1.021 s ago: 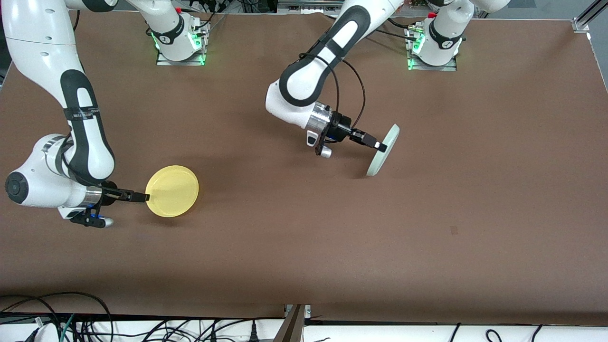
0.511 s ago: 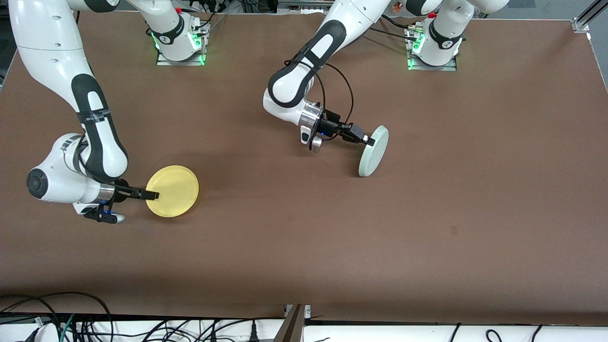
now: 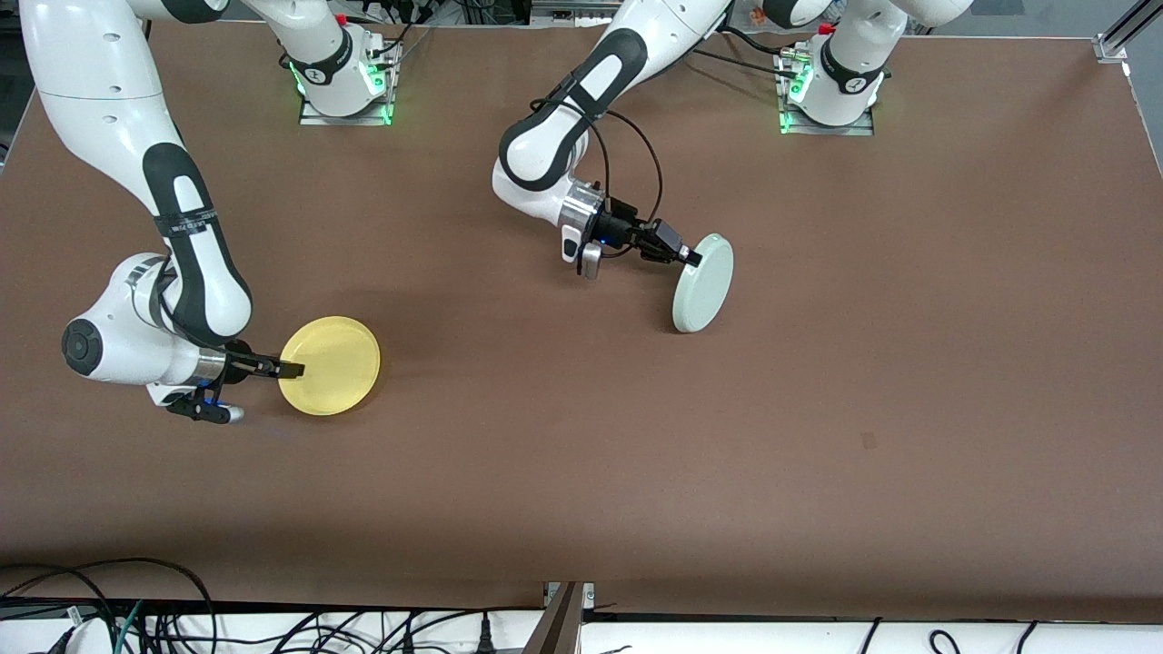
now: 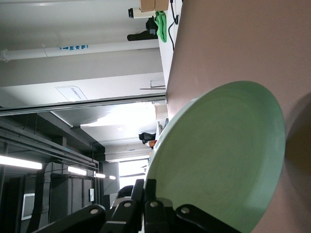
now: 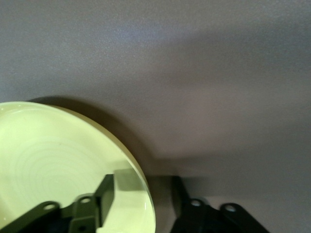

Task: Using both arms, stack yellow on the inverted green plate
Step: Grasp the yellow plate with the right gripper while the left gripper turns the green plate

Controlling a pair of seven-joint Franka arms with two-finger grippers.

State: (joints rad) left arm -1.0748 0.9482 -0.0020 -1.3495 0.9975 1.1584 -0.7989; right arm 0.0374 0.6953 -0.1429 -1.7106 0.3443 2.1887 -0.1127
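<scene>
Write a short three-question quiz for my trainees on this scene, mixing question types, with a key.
1. True or false: the round pale green plastic plate lies flat on the brown table.
2. Which gripper grips the rim of the round yellow plastic plate?
A. left gripper
B. right gripper
C. neither
3. Fill in: the green plate is tilted up on its ____, with its lower rim at the table.

Key
1. False; the left gripper holds it tilted by its upper rim.
2. B
3. edge
</scene>
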